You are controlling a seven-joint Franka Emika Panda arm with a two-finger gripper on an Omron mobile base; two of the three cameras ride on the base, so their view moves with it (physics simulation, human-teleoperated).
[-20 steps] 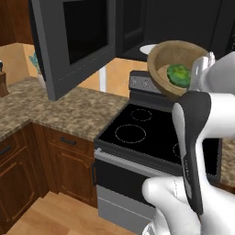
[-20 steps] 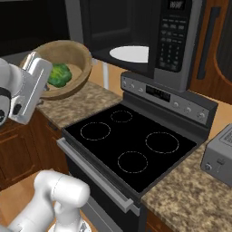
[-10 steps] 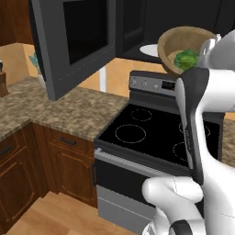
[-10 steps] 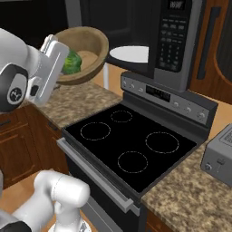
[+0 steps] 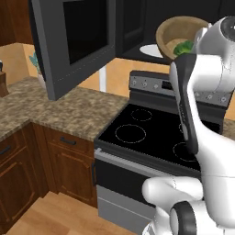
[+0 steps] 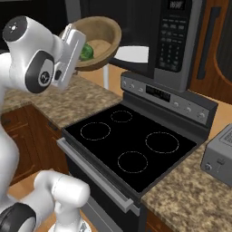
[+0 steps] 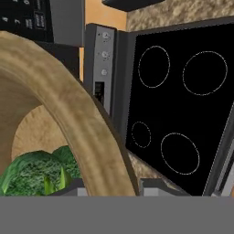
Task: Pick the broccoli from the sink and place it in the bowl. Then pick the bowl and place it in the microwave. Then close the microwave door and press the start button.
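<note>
Pincer [image 6: 81, 58] pinching tilted bowl [image 6: 102, 38] by its rim, broccoli [image 6: 86, 51] inside, beside the fingers.

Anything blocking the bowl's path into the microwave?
Nothing visible. The microwave door is swung open to the left, and the bowl with the broccoli is held tilted just before the opening, near the white turntable.

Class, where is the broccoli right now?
The broccoli lies inside the wooden bowl, held up before the open microwave, above the stove.

Broccoli [image 6: 86, 51] inside tilted wooden bowl [image 6: 103, 40]
</note>
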